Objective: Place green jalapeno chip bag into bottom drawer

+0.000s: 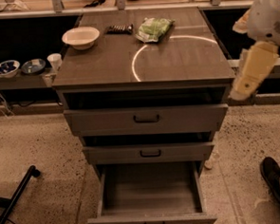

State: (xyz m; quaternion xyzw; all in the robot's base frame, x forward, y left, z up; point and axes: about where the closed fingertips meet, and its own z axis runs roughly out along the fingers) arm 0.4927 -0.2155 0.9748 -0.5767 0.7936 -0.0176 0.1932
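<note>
The green jalapeno chip bag [154,29] lies flat at the back of the grey cabinet top [180,64], right of centre. The bottom drawer [151,222] is pulled out towards me, and its inside shows nothing in it. The two shallower drawers above it, the top drawer [146,119] and the middle drawer [150,153], stand slightly ajar. My arm's white and cream parts [254,71] hang at the right edge, beside the cabinet's right front corner. My gripper is in view at that edge.
A white bowl [80,36] and a dark wrapped bar [119,28] sit at the back left of the cabinet top. Two small bowls [6,68] and a cup [54,60] stand on a low shelf at the left. A black pole [14,200] lies on the floor. A person's shoe [275,179] is at the right.
</note>
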